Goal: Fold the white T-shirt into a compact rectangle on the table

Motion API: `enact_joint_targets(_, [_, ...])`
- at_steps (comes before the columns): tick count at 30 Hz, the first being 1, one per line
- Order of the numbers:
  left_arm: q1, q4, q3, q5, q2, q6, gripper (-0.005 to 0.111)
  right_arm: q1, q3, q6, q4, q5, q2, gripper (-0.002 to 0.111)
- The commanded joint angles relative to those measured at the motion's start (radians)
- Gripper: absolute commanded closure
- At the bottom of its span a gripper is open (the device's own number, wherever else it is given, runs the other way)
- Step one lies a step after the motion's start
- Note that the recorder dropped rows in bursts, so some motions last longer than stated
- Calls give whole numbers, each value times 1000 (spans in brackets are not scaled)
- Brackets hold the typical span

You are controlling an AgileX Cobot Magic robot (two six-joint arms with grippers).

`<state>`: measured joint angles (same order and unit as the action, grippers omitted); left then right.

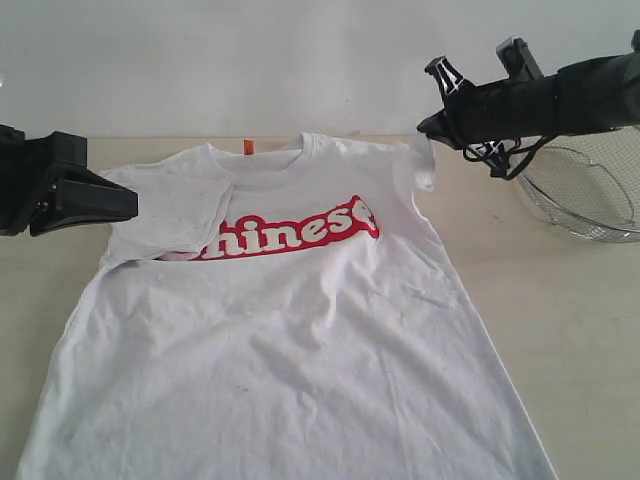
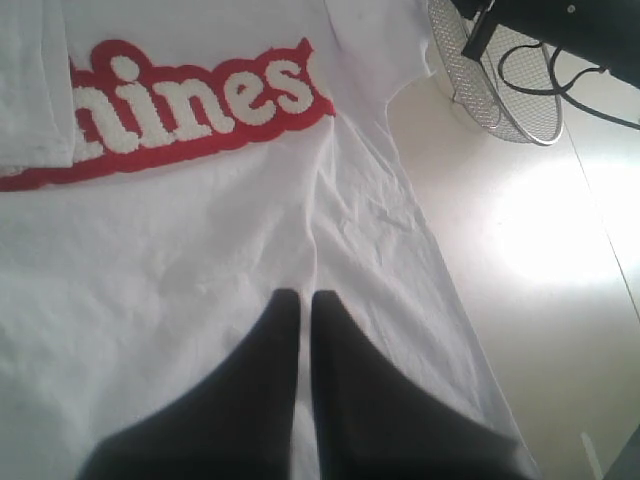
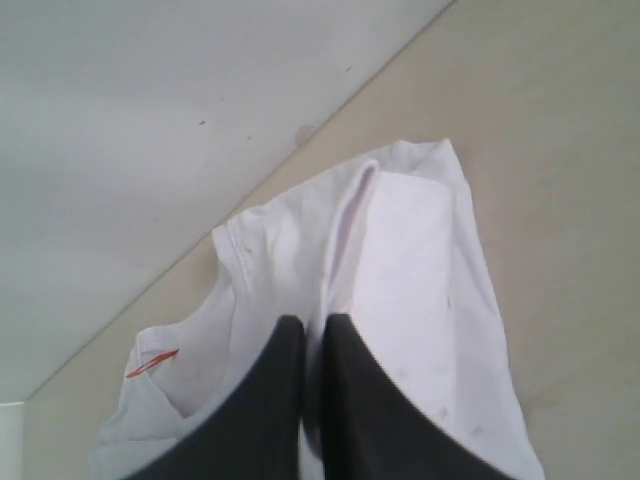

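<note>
The white T-shirt (image 1: 300, 340) lies face up on the table (image 1: 570, 330), its red banner (image 1: 300, 232) partly covered by the left sleeve (image 1: 170, 200), which is folded in over the chest. My right gripper (image 1: 428, 130) is shut on a ridge of cloth at the right sleeve (image 1: 425, 165) and holds it slightly lifted; in the right wrist view the sleeve (image 3: 420, 260) runs up into that gripper (image 3: 312, 322). My left gripper (image 1: 130, 205) hangs shut beside the folded sleeve. In the left wrist view it (image 2: 303, 296) is above the shirt (image 2: 200, 250) with no cloth visibly pinched.
A round wire-mesh basket (image 1: 590, 190) stands on the table at the back right, under the right arm, and also shows as the basket (image 2: 500, 95) in the left wrist view. A pale wall (image 1: 300, 60) runs behind the table's far edge. Bare tabletop (image 2: 530, 300) lies right of the shirt.
</note>
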<state>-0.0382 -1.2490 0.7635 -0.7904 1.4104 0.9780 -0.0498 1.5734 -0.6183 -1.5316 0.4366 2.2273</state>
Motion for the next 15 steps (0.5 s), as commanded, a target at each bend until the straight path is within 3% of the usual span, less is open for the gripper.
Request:
enact_joint_targets(1, [5,4,-6,8,-3,8,102,10,11,-18,-2,36,-22,108])
enact_joint_targets(13, [5,1,-6,-6,28,10,102,129,11,-124,-2,-58,-20,108])
enact_joint_targets(15, [5,1,-6,-15,28,10,102,140,11,-172,-2,-65,-20,102])
